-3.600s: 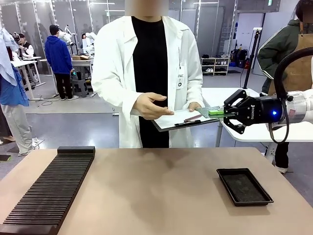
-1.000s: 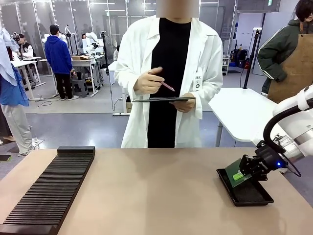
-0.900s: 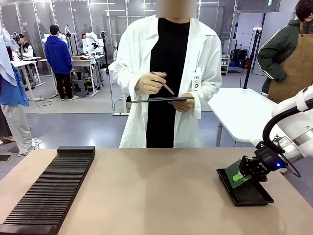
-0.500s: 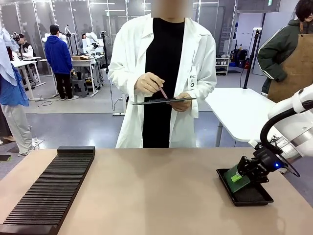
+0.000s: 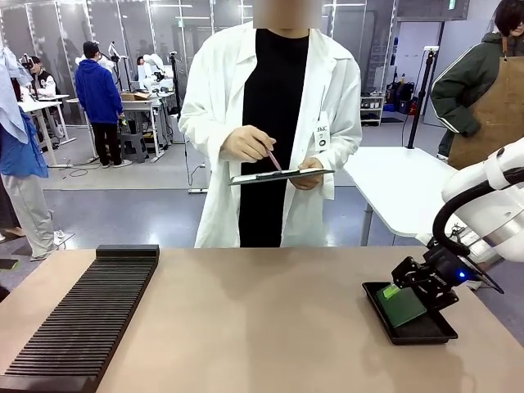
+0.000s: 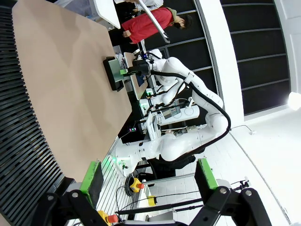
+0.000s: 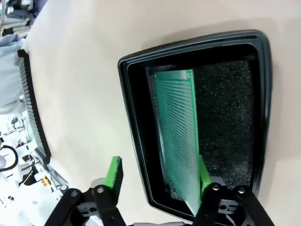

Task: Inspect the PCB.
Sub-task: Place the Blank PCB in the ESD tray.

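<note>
At the lower right of the front view the PCB (image 5: 400,304) is laid in the tray (image 5: 432,333), apparently set aside after checking, with the right gripper (image 7: 157,181) spread wide, one pad beside its edge, nothing gripped.

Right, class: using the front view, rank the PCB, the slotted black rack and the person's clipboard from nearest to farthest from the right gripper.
1. PCB: in the black tray, right at the right gripper.
2. Clipboard: held by the person across the table.
3. Slotted black rack: far left side of the table.
</note>
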Robot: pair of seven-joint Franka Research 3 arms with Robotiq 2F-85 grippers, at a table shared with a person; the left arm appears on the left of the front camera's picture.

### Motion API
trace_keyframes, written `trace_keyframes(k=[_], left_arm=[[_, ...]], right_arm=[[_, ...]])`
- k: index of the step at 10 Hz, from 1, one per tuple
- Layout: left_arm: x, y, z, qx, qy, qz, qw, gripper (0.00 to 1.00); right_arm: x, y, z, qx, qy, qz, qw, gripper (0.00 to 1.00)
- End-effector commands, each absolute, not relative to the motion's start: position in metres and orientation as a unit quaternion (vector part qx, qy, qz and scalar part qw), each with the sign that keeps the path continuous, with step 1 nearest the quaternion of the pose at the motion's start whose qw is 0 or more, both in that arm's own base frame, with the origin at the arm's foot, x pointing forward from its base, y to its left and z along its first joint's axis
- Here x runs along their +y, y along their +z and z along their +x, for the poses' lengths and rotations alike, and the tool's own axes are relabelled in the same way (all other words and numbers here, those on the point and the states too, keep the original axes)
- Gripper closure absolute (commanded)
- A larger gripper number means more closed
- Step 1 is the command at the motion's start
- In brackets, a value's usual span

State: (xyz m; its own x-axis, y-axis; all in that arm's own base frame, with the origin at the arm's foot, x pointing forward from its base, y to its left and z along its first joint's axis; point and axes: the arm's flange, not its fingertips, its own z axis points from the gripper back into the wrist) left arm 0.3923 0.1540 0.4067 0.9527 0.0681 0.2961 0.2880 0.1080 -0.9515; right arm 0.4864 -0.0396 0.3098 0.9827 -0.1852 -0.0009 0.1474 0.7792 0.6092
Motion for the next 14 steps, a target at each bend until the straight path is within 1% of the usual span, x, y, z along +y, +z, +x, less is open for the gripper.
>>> trace_keyframes(k=[1,3,5,7,8,14], left_arm=[[0.157,0.411,0.393,-0.122,-0.076,-0.665,0.733,0.00],[0.157,0.411,0.393,-0.122,-0.076,-0.665,0.733,0.00],[0.157,0.411,0.393,-0.122,-0.076,-0.665,0.733,0.00],[0.157,0.411,0.393,-0.122,-0.076,-0.665,0.733,0.00],[0.157,0.411,0.393,-0.122,-0.076,-0.665,0.733,0.00],[0.157,0.411,0.393,-0.122,-0.076,-0.665,0.733,0.00]], right_arm=[[-0.030,0.318,0.478,-0.055,-0.123,0.280,0.950,0.00],[-0.026,0.329,0.474,-0.068,-0.151,0.257,0.952,0.00],[-0.025,0.341,0.473,-0.088,-0.172,0.211,0.958,0.00],[-0.025,0.350,0.470,-0.081,-0.174,0.224,0.956,0.00],[-0.033,0.339,0.477,-0.093,-0.159,0.233,0.955,0.00],[-0.033,0.339,0.477,-0.093,-0.159,0.233,0.955,0.00]])
